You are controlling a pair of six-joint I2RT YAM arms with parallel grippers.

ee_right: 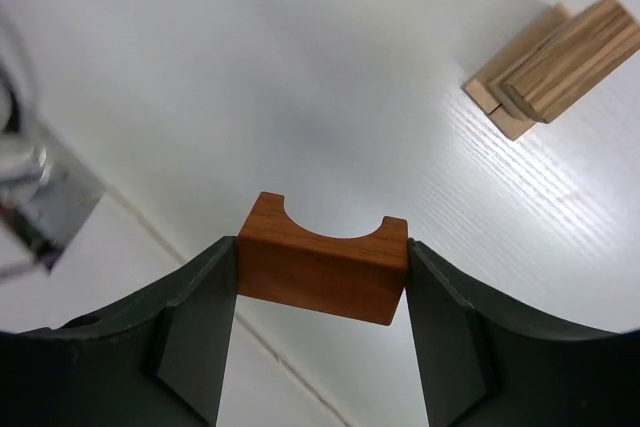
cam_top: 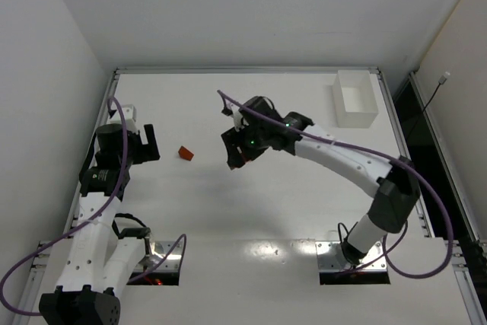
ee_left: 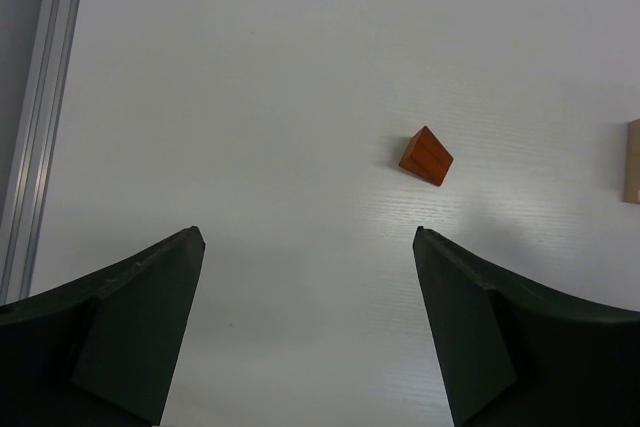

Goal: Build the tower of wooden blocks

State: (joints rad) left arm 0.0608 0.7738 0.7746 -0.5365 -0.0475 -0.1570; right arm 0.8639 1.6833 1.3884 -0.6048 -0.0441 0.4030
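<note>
Right gripper (ee_right: 322, 244): clamped on the red-orange arch (ee_right: 322, 282), one finger on each end face, cut-out side pointing away from the wrist cam. The arch is off the table (cam_top: 289, 203), not resting on anything.

Left gripper (ee_left: 307, 237): jaws wide, nothing between them, hovering over bare table.

Using the red wedge (cam_top: 186, 153) as reference:
- the wedge lies alone on the table, touching nothing
- the left gripper is just to its left in the top view; in the left wrist view the wedge sits ahead of the right finger, clear of it
- the right gripper with the arch is near its right side, apart from it
- a pale block (ee_left: 633, 161) is well right of the wedge, cut off by the left wrist frame edge
- the white box (cam_top: 355, 99) is far right and further back, near the table's back corner

Stack (ee_right: 550, 67): two pale pieces, a grain-striped block on a flatter slab, on the table up-right in the right wrist view, well clear of the arch. Can't tell its place relative to the wedge from the top view.
</note>
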